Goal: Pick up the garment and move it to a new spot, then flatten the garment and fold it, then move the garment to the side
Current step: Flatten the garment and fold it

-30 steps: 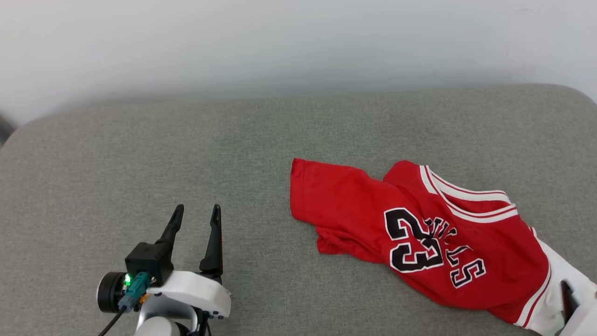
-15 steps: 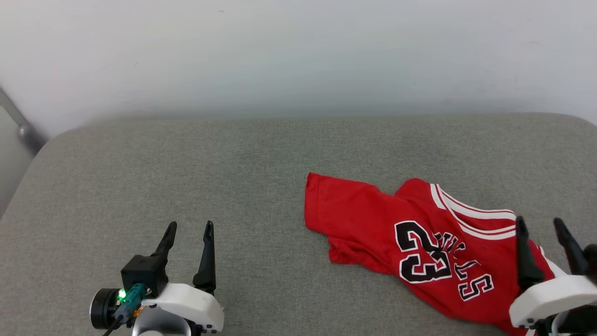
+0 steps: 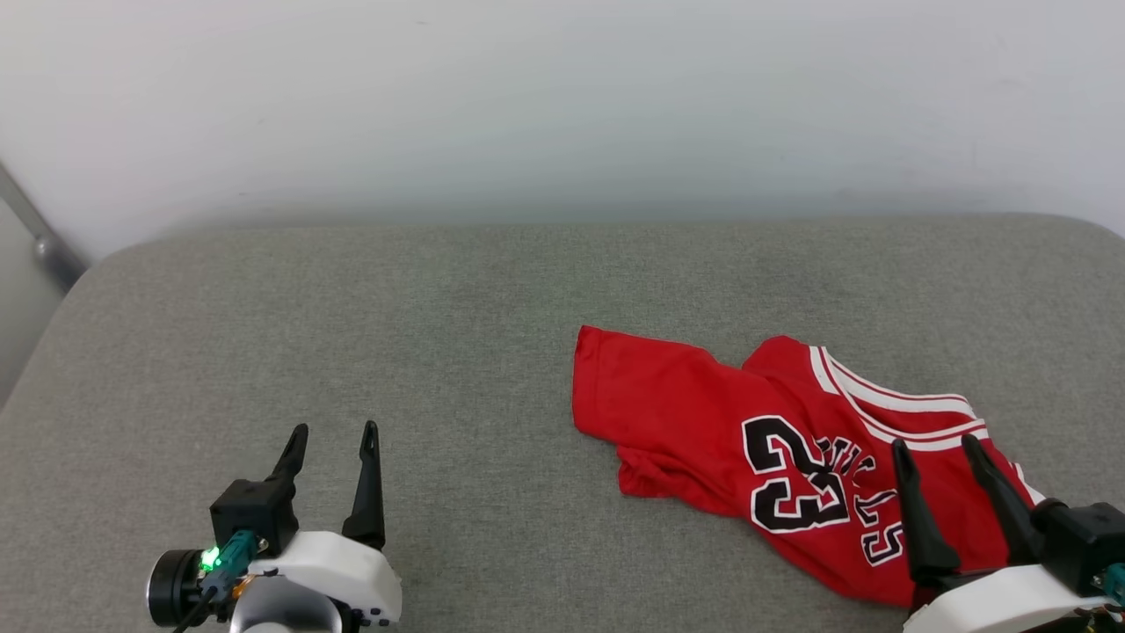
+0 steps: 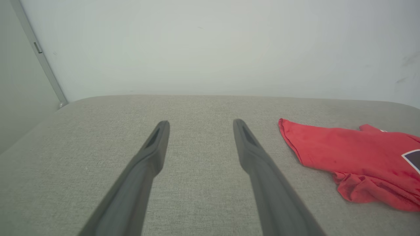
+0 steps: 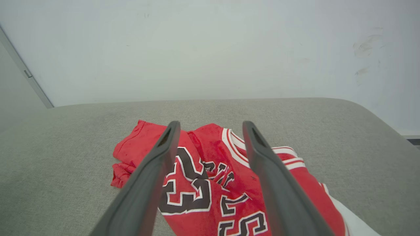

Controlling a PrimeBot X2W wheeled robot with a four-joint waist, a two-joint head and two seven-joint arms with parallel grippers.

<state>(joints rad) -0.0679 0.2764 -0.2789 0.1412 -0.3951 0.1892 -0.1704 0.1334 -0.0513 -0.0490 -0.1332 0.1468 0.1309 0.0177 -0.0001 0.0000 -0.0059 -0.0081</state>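
Both stand spread and empty: the left end effector [image 3: 336, 427] over the grey cushion [image 3: 352, 308], the right end effector [image 3: 933, 440] above the garment [image 3: 703, 413], crumpled toward the cushion's right edge. Better to pinch one layer by the striped trim [image 3: 888, 404].

White shells [image 3: 338, 567], long dark tapered fingers [image 3: 366, 483]; the left gripper [image 3: 335, 428] bears a green light [image 3: 209, 557] and, seemingly, a teal plug [image 3: 233, 552].

The head camera was shifted, so the whole scene was displaced in the view. The right gripper [image 3: 933, 441] was brought in from the near right corner and carried left over the garment [image 3: 668, 396]. The left gripper [image 3: 334, 427] was drawn slightly nearer and leftward.
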